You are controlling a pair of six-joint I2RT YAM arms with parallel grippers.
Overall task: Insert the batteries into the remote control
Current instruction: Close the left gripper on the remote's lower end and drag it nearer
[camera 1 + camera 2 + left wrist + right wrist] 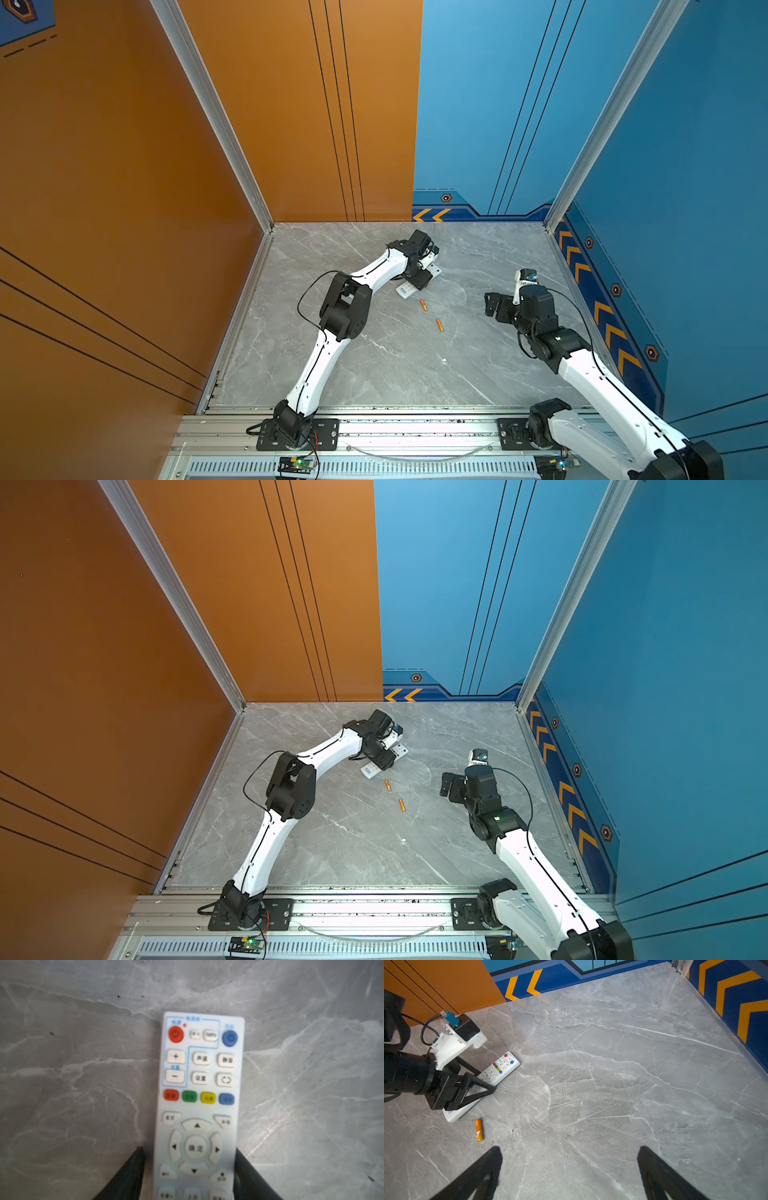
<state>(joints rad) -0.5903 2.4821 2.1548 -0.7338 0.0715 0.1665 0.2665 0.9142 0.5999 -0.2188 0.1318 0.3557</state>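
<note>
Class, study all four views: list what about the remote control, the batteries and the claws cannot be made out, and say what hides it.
- Remote control: back and battery bay unseen, since it lies buttons up; its lower end is cut by the left wrist view's edge.
- Left claw: its fingers flank the remote; one seems to touch, contact on the other side is unclear.
- Batteries: polarity marks too small in both top views.
- Right claw: only its fingertips show.

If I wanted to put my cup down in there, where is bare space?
The marble table is bare along its near edge, between the two arm bases, and in the far corner by the blue walls. It is crowded mid-table: the left pincer straddles the remote control, with two batteries just beside it.
</note>
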